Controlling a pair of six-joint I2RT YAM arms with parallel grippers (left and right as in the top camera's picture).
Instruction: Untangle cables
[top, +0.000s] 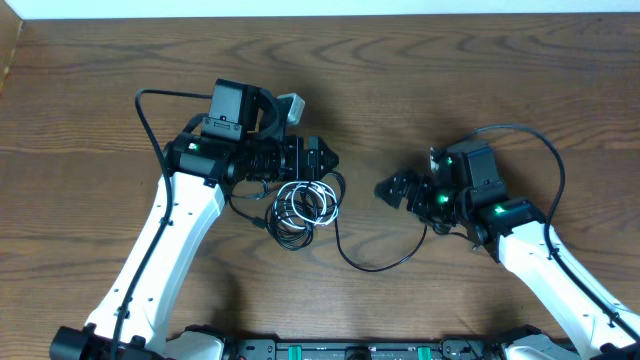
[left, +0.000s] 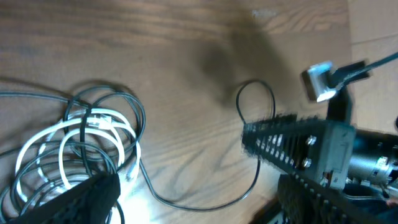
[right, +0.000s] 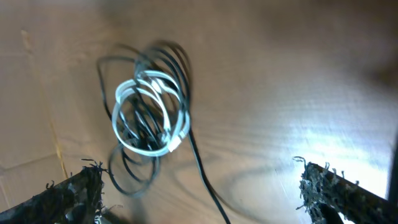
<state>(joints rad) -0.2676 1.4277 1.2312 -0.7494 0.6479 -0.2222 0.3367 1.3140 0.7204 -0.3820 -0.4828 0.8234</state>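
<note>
- On the left, the left pincer (top: 324, 157) is being held high above the upper edge of the cables (top: 300, 207). In the wrist view its jaws are being shown well apart, with nothing between them.
- The cables are being seen as one loose coil on the counter (top: 100, 90), just left of centre: black loops with the white cable (left: 99, 118) wound through them.
- For a clean step, a single loop at the coil's rim is being suggested as the target, not the middle, where the strands are crossing. The white cable is being judged the easiest to single out.
- One black strand (top: 372, 266) is being trailed from the coil in a curve toward the right. A pull on it would probably tighten the coil unless the coil is being pinned.
- On the right, the right pincer (top: 392, 188) is being held empty with its jaws wide apart, near the coil but not touching it.
</note>
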